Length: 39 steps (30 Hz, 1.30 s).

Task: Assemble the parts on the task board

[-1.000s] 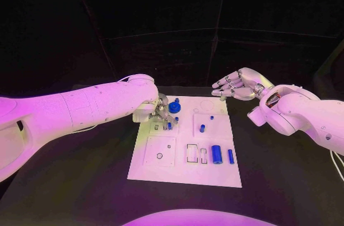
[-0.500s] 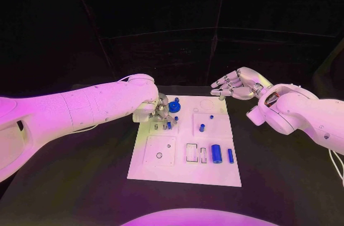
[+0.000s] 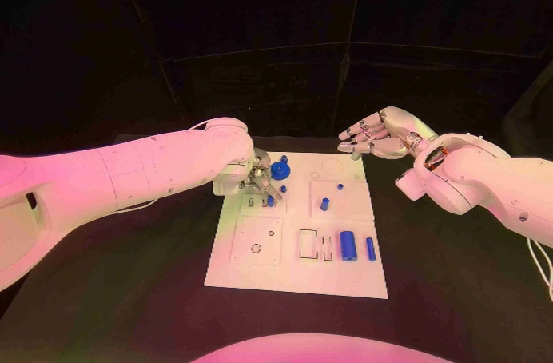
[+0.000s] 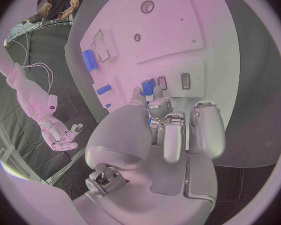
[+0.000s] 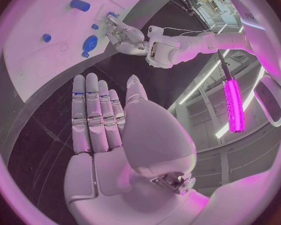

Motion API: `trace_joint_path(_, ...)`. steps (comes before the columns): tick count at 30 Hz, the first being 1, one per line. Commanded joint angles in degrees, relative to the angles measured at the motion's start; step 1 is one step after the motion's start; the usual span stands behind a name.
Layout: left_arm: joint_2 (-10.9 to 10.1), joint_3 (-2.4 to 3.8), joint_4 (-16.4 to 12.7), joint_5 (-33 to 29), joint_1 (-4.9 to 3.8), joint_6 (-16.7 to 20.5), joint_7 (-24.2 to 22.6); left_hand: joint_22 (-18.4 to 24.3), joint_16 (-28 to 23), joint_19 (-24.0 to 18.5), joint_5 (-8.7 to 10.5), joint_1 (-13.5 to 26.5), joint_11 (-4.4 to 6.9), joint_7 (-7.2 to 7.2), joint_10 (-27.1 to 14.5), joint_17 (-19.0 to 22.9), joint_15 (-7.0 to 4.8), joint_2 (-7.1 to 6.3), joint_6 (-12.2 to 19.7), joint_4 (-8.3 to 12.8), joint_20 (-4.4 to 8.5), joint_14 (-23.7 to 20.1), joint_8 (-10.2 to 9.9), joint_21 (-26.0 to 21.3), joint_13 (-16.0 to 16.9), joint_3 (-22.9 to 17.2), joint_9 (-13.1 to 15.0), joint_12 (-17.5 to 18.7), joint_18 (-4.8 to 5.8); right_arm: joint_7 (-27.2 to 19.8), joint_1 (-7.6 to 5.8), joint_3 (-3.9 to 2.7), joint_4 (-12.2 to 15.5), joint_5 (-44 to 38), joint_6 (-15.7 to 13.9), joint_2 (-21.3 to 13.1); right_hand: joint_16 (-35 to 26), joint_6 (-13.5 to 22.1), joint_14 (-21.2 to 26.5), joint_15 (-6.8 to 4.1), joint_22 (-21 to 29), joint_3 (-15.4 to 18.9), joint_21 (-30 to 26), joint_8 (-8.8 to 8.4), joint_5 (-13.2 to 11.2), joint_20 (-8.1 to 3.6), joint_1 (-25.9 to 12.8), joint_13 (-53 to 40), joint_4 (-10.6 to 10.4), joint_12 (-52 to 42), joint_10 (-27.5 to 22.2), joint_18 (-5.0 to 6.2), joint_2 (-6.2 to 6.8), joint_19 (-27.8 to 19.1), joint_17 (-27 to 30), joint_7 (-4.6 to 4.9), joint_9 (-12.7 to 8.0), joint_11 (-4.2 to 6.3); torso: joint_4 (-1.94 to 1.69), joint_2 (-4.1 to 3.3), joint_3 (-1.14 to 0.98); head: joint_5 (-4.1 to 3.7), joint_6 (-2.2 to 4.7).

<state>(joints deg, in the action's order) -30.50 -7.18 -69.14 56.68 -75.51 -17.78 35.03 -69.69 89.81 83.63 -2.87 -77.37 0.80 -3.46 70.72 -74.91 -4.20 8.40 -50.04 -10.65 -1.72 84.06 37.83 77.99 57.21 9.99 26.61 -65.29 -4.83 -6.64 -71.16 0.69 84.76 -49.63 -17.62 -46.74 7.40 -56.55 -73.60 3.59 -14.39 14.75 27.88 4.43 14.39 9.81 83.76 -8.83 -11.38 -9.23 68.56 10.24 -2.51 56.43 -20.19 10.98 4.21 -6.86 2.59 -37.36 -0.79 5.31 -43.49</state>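
Parts in blue sit scattered over the white task board [image 3: 297,279], which lies flat in the middle of the black table [image 3: 115,299]: a round knobbed piece [image 3: 280,171] near the far edge, a small peg [image 3: 325,205] on the raised square plate toward the middle, and a thick cylinder [image 3: 347,246] with a thinner rod [image 3: 370,249] just beside it nearer the robot, next to two open rectangular slots. From the left side the left hand [image 3: 256,184] is down on the far-left part of the board, its fingers curled in over a small blue piece by the little slots; the left wrist view shows fingertips [image 4: 158,106] right against that blue piece, but I cannot tell whether it is actually pinched or only touched. The right hand [image 3: 375,138] hangs in the air past the board's far right corner, well off the surface, its fingers [image 5: 93,110] stretched out straight side by side and holding nothing. Around the table the room is dark, with black cloth behind it, and the right wrist view catches a bright magenta light tube [image 5: 231,105] and pale ceiling strips overhead.
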Motion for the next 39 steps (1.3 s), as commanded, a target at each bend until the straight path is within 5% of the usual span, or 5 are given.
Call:
trace_joint_path(1, -0.05, 0.02, -0.08, 0.12, -0.06, -0.51, -1.08, 0.06, 0.19, -0.34, 0.05, -1.14, -0.01, 0.12, -0.4, -15.09, -0.27, 0.02, 0.53, 0.75, 0.02, 5.94, 0.21, -0.23, -0.14, -0.76, 0.09, 0.29, 0.88, -0.12, -0.12, -0.03, -0.04, -0.64, -0.37, 0.08, -0.34, 0.3, -0.01, 0.29, 0.09, 0.03, -0.36, -0.23, 0.19, 0.47, 0.37, 0.09, 0.39, 0.33, -0.42, 0.2, -0.28, -0.09, 0.05, 0.11, -0.04, -0.13, 0.02, -0.05, 0.0, -0.1, -0.05)
trace_joint_path(20, -1.33, 0.02, -1.6, 0.07, 0.04, 2.38, -3.98, -0.48, 0.19, -0.25, 0.02, -7.97, 0.39, 0.48, 0.11, -15.09, -0.61, 0.76, 1.0, 7.0, 0.4, 5.94, -1.46, -0.07, -0.25, -11.7, -0.23, 1.25, 0.96, -0.69, -0.12, -0.03, 0.18, -0.88, -0.57, 0.28, -0.39, 0.32, 0.0, 0.28, 0.18, -0.02, -0.51, -0.19, 0.29, 0.48, 0.77, 0.2, 0.62, 0.31, -0.49, 0.21, -0.43, -0.04, 0.05, 0.1, -0.03, -0.12, 0.03, 0.08, -0.06, -0.03, -0.36)
trace_joint_path(25, -2.82, 0.02, -3.39, -1.0, 0.1, 6.24, -5.31, -0.72, 0.19, -0.14, -0.13, -6.26, 0.43, 0.45, 1.08, -15.09, -0.61, -1.53, 0.62, 7.66, 0.39, 5.94, -1.47, -0.01, 0.29, -17.25, 0.12, 0.94, 0.96, -0.65, -0.12, -0.03, 0.15, -0.87, -0.59, 0.2, -0.4, 0.32, 0.01, 0.28, 0.19, -0.02, -0.52, -0.19, 0.3, 0.48, 0.79, 0.21, 0.63, 0.31, -0.5, 0.21, -0.44, -0.04, 0.06, 0.1, -0.03, -0.12, 0.0, 0.13, -0.11, -0.03, -0.35)
trace_joint_path(31, -5.56, 0.0, -6.87, -3.21, 0.42, 12.17, -6.19, -1.02, 0.19, 0.05, -0.17, 1.1, 0.57, 0.15, 2.18, -15.09, -0.29, -8.82, 0.1, 8.52, 0.47, 5.94, -0.85, -0.13, 0.6, -34.94, 1.52, 0.84, 0.88, -0.62, -0.12, -0.03, 0.06, -0.82, -0.63, 0.05, -0.41, 0.32, 0.02, 0.29, 0.2, -0.01, -0.54, -0.18, 0.31, 0.48, 0.8, 0.23, 0.64, 0.31, -0.51, 0.21, -0.45, -0.04, 0.06, 0.1, -0.03, -0.12, -0.04, 0.16, -0.08, 0.22, -0.48)
trace_joint_path(39, -8.91, -0.03, -10.69, -2.85, 1.58, 17.2, -6.34, -1.69, 0.19, 0.33, -0.23, 3.43, 0.49, 0.51, 2.85, -15.09, -0.6, -11.0, 0.02, 9.33, 0.32, 5.94, -0.28, 0.22, 1.26, -40.27, 2.31, 0.29, 1.08, -0.7, -0.12, -0.03, -0.17, -0.58, -0.55, -0.02, -0.43, 0.32, 0.03, 0.29, 0.21, 0.0, -0.56, -0.18, 0.31, 0.49, 0.79, 0.24, 0.64, 0.31, -0.52, 0.21, -0.46, -0.04, 0.06, 0.11, -0.03, -0.13, -0.27, 0.27, -0.16, 0.68, -0.58)
